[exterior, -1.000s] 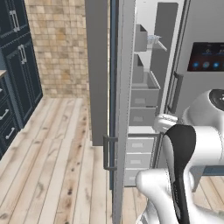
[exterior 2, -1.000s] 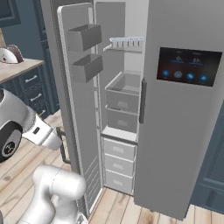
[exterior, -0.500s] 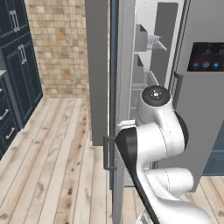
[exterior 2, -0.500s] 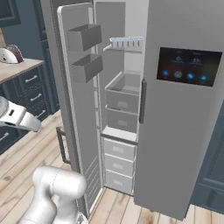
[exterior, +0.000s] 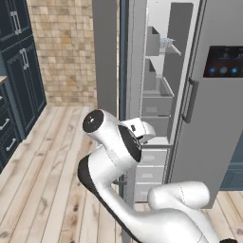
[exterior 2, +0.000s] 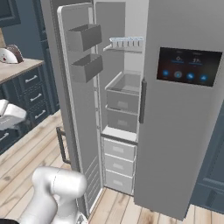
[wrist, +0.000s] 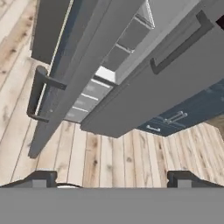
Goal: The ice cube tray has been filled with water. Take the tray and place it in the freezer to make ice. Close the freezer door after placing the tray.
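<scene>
Placement appears complete: the ice cube tray (exterior 2: 126,42) rests on the upper wire shelf inside the freezer (exterior 2: 122,113), its water cells visible as a row in the right base view. What remains, in my judgement, is shutting the door. The freezer door (exterior 2: 76,105) stands swung wide, edge-on in the left base view, with its dark bar handle (wrist: 37,94) on the outer face. In the hand view the gripper (wrist: 111,178) looks at that handle from a distance, jaws spread fully apart and holding nothing; no contact with door or handle is made.

Left to right in the right base view: dark blue cabinets (exterior 2: 30,87) with a wooden counter, the open door carrying two grey door bins (exterior 2: 85,37), the white interior with grey drawers (exterior 2: 118,164), then the closed grey door bearing a dark display panel (exterior 2: 188,65). The floor (exterior: 52,156) is pale wood plank, unobstructed along the door's swing.
</scene>
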